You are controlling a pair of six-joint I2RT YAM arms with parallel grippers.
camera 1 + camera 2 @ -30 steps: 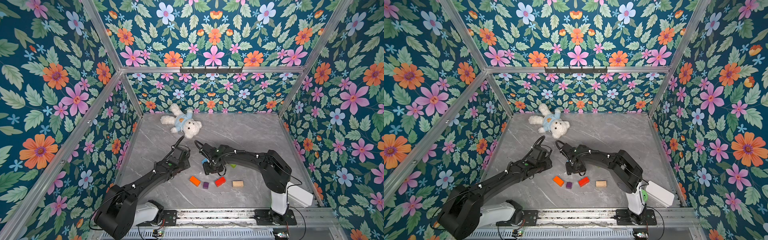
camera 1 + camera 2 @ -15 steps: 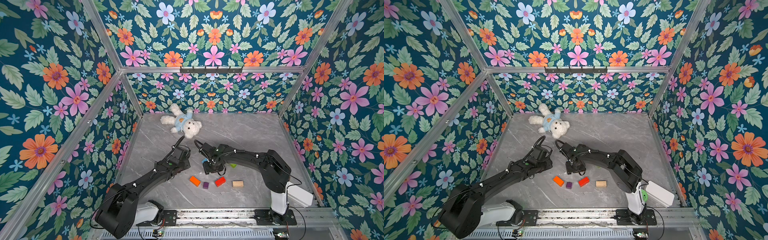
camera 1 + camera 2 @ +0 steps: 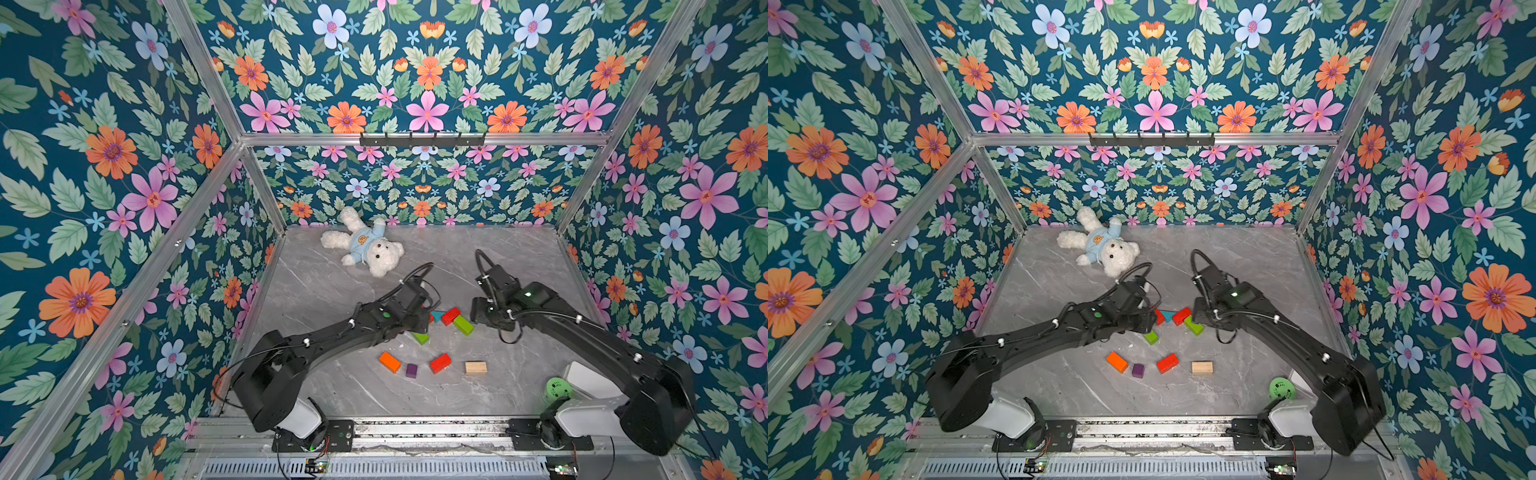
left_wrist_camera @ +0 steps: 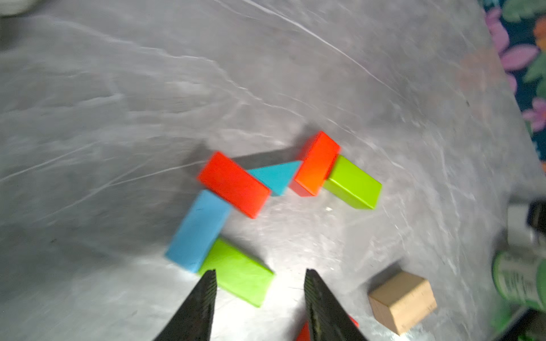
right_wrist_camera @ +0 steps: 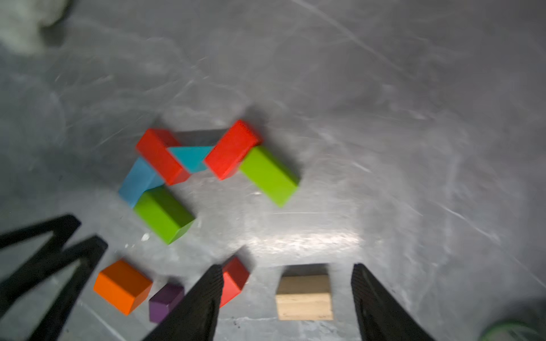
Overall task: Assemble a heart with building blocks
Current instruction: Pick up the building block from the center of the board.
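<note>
Grey marble-look table (image 3: 498,266) with faint sheen, smooth glossy painted building blocks (image 4: 233,184), matt bare-wood brick (image 5: 304,296) showing grain, fluffy plush teddy bear (image 3: 384,255), brushed metal frame (image 3: 291,139), ribbed matt black fingers (image 4: 204,304) on the left gripper (image 4: 260,271)

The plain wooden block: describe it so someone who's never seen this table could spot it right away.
On the grey marble table, look at the loose row of four blocks nearest the front rail. The plain wooden block sits at the row's end toward the green canister. It is the only unpainted one, pale tan beside a red brick.
</note>
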